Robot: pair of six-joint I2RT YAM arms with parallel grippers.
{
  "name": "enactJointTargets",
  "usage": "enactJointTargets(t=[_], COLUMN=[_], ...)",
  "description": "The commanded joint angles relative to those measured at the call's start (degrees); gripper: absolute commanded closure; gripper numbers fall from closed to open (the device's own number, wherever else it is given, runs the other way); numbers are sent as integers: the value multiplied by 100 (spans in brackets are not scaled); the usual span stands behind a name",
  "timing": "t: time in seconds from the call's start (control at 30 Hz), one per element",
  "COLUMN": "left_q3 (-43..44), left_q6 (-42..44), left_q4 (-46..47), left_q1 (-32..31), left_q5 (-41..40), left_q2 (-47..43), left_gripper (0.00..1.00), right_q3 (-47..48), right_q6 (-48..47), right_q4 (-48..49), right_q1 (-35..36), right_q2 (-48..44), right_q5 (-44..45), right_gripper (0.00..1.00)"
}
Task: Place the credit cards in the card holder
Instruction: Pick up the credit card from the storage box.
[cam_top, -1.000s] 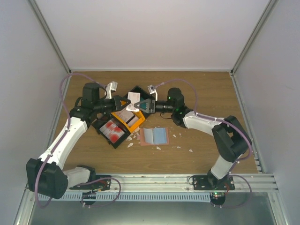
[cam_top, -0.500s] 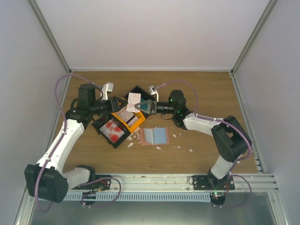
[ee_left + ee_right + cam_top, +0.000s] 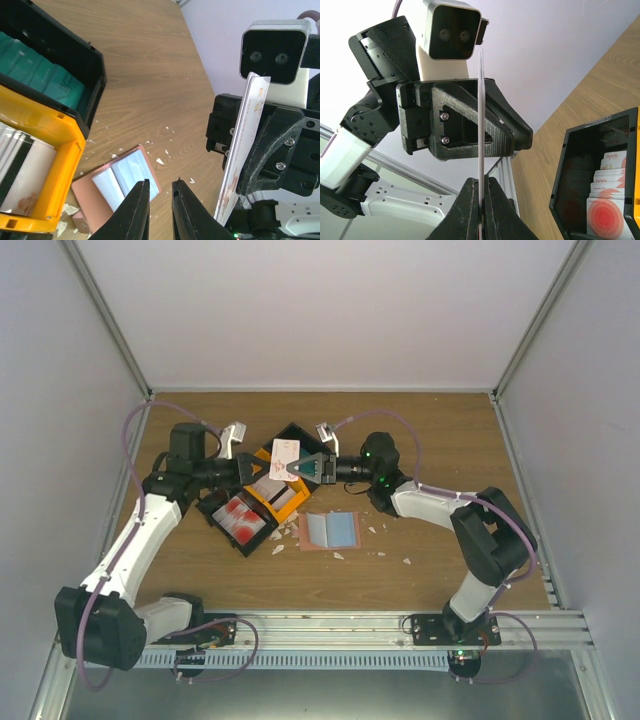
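A white credit card [image 3: 285,452] with red marks stands upright above the tray, and my right gripper [image 3: 298,467] is shut on its lower edge. Seen edge-on in the right wrist view, that card [image 3: 481,110] is pinched between the fingers of the right gripper [image 3: 481,179]. My left gripper [image 3: 252,468] faces it from the left, a short way off. Its jaws stand slightly apart and empty [image 3: 160,181]. The card holder [image 3: 328,530] lies open on the table, light blue inside, and shows below the left fingers [image 3: 117,182]. More credit cards [image 3: 240,515] sit in the tray.
The black-and-orange compartment tray [image 3: 290,502] lies left of the card holder, with red-marked cards [image 3: 609,200] in one compartment and teal ones [image 3: 40,75] in another. Small white paper scraps [image 3: 380,540] litter the wood around the holder. Grey walls close in the table.
The left gripper has let go of the white card and drawn back to the left. The right gripper has shut on the card and now holds it alone.
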Motion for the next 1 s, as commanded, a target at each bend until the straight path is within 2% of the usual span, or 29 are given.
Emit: enactJointTargets(t=[0.0,0.03,0.1,0.2,0.27,0.67,0.97], left_q3=[6,16,-3,-152,-269,-380,-308], left_q6=[43,37,33,-48,-114,86,250], left_q4=[44,6,77,440,594,457,276], left_q1=[34,34,36,34,34,35,34], left_q5=[-593,-837,-783,-212,120,336,209], left_q2=[-321,-407,-556,-631,-562,-304,-225], left_gripper=[82,79,73,61,58,82,86], right_q3=[38,59,115,173,179,-39,-91], right_q6=[-181,-279,-398,-395,-300,128,183], right_q4=[-174,-364,-542,-586,-451,75,128], right_q1=[-44,-41,-40,-44,-42,-43,-47], right_q2=[-44,-62,-66,-30,-6,-105,-197], right_q5=[62,132,187,132,15,-260,-367], right_gripper=[99,99,100,99,100,100,99])
